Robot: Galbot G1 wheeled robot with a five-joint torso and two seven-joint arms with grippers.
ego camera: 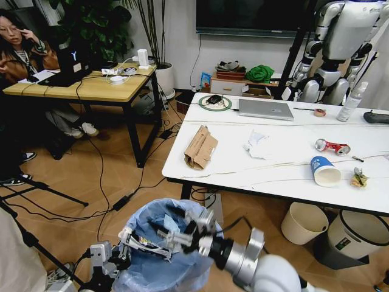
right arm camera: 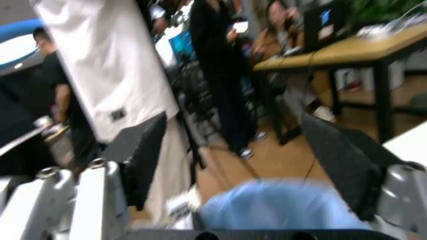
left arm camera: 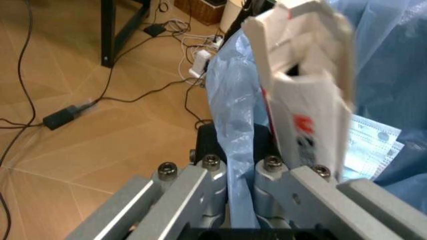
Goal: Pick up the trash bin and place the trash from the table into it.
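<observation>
- Bin [ego camera: 161, 243]: on floor at robot's near-left, before the table's [ego camera: 279, 167] near edge; upright, mouth up, blue liner crinkled over rim; some paper already inside per left wrist view.
- L gripper [ego camera: 143, 242]: at bin's near-left rim; left wrist view shows liner [left arm camera: 233, 130] pinched between closed fingers [left arm camera: 200, 175]; judged gripping rim/bag.
- R gripper [ego camera: 182, 226]: above bin mouth, fingers [right arm camera: 143, 150] spread, nothing between; blue bin just below in right wrist view.
- Key relation: trash lies ahead and right of bin, up on table; R arm nearer.
- Cardboard [ego camera: 200, 147]: nearest item, long axis running away from robot; tissue [ego camera: 256, 145], can [ego camera: 332, 146], cup [ego camera: 324, 171] further right.
</observation>
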